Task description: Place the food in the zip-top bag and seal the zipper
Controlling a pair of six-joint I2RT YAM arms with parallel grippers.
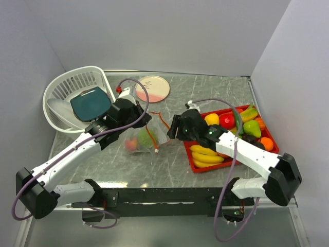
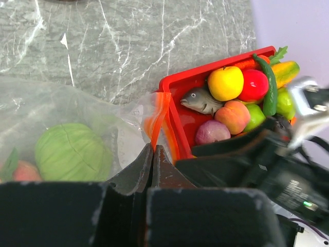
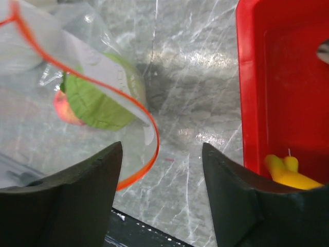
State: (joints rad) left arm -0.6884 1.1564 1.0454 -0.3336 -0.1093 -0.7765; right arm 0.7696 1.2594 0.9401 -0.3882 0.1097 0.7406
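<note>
Top external view had the zip-top bag (image 1: 145, 138) lying crumpled around the middle of the tabletop, a bit toward the left edge. Through the plastic you could see a green leafy veg (image 2: 72, 152) and, touching it, something pinkish (image 3: 66, 110). It was probably a peach, but it was blurry through the bag. The zipper (image 3: 156, 144) curled in an open loop, so the mouth wasn't sealed.

The left gripper (image 2: 152, 150) had its fingers pressed together right on that orange strip, pinching the bag's mouth at its far end. The right gripper (image 3: 162, 149) hung just beside the bag's mouth with its fingers spread wide and nothing between them, only bare marble underneath.

The red tray (image 3: 252, 77) sat along the right edge, just beside the bag, loaded with the rest of the food: bananas (image 1: 206, 154) at its near end, plus a toy fish (image 2: 201, 100), a yellow apple (image 2: 225, 83) and a long green chilli (image 2: 269, 85).

Over in the far-left corner was the white basket (image 1: 61, 87) with a teal plate (image 1: 90, 103) in it, and a pink plate (image 1: 152, 88) near the far edge.
</note>
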